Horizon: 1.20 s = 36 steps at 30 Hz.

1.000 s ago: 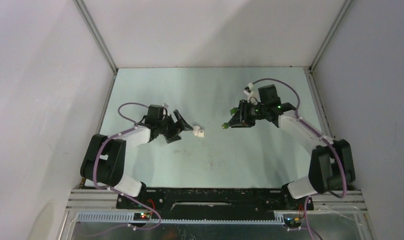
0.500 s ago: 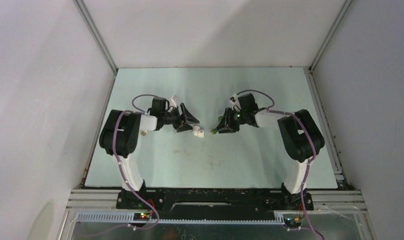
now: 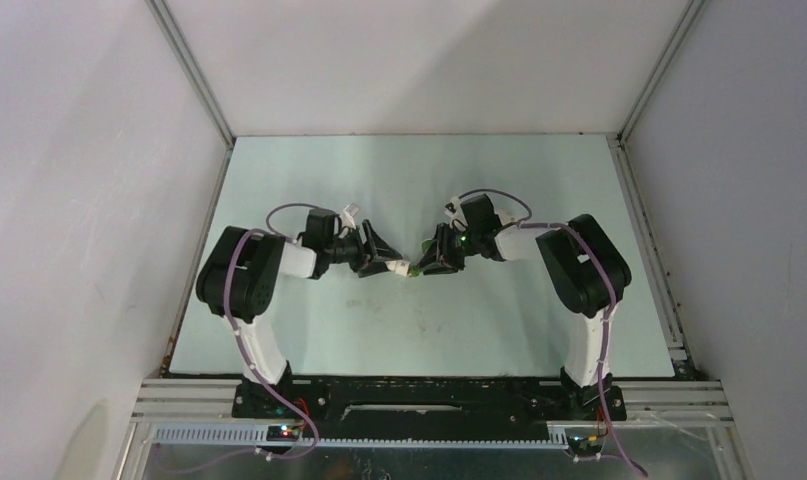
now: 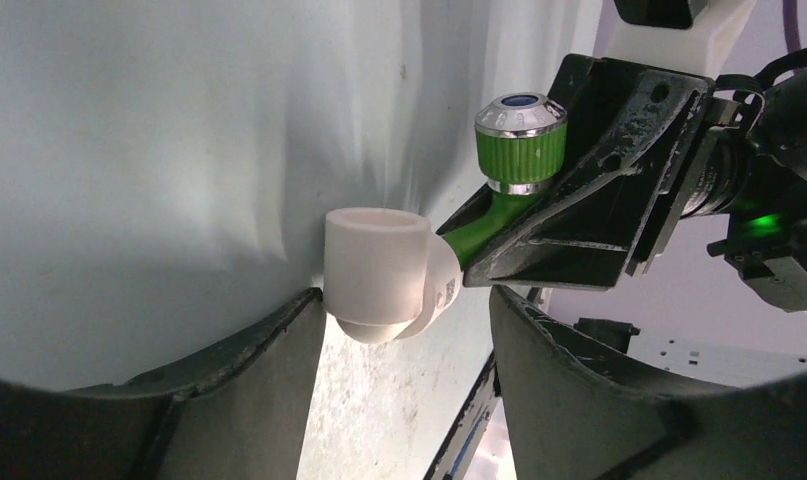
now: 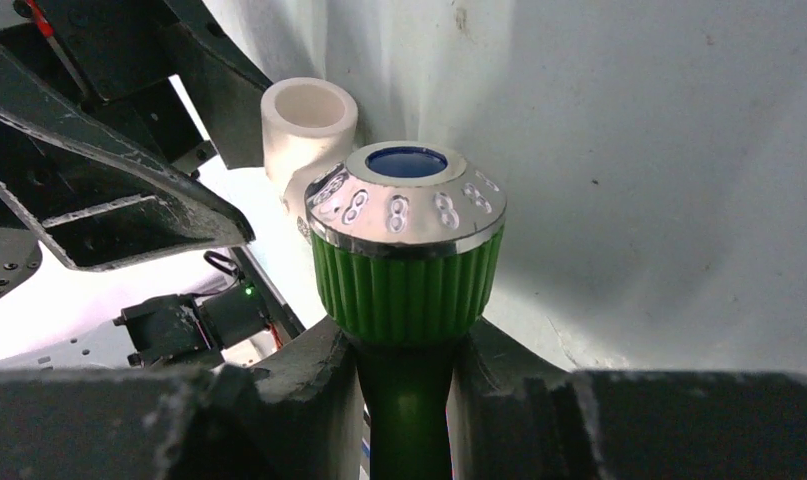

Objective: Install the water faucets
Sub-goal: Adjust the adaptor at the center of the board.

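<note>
The green faucet (image 5: 407, 270) stands near the centre of the table (image 3: 429, 330) in the top view. Its ribbed green knob carries a chrome cap with a blue centre disc, and the knob points up in both wrist views. The green stem runs below the knob.

The right gripper (image 3: 429, 262) pinches this stem. One finger presses on each side, just under the knob. The gripper reaches in from 3 o'clock in the top view and lies low over the table.

A white elbow fitting (image 4: 379, 275) sits at 9 o'clock of the faucet. In the left wrist view the lower end of the faucet meets the side of the fitting. Whether it has entered the socket cannot be told. The other socket of the fitting faces up and is open.

The left gripper (image 3: 387, 262) reaches in from 9 o'clock, tip to tip with the right gripper. Its jaws are spread, and the fitting lies between them. The fitting is close against the finger at 9 o'clock in the left wrist view. A clear gap shows between the fitting and the finger at 3 o'clock.

Both arms are folded forward, with their elbows raised above the table.
</note>
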Each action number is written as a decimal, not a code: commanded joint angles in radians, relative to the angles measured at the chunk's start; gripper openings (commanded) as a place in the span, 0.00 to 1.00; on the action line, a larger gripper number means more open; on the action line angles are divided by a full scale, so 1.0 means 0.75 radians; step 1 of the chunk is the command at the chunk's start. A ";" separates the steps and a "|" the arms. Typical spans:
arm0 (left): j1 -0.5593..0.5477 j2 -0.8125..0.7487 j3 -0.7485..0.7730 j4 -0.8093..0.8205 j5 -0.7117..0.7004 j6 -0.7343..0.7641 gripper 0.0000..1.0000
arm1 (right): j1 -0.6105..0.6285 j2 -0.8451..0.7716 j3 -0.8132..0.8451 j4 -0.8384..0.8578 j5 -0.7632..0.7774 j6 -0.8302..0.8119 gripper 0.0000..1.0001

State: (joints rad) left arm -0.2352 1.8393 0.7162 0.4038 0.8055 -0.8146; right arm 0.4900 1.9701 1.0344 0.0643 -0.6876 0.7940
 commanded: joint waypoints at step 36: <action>-0.008 0.098 0.474 -0.656 -0.279 0.347 0.87 | -0.059 0.019 0.043 0.025 0.007 -0.045 0.00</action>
State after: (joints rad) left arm -0.2428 1.8324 0.9775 0.0128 0.5529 -0.6529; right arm 0.4530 1.9869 1.0386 0.0883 -0.7063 0.7856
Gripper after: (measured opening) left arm 0.884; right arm 0.316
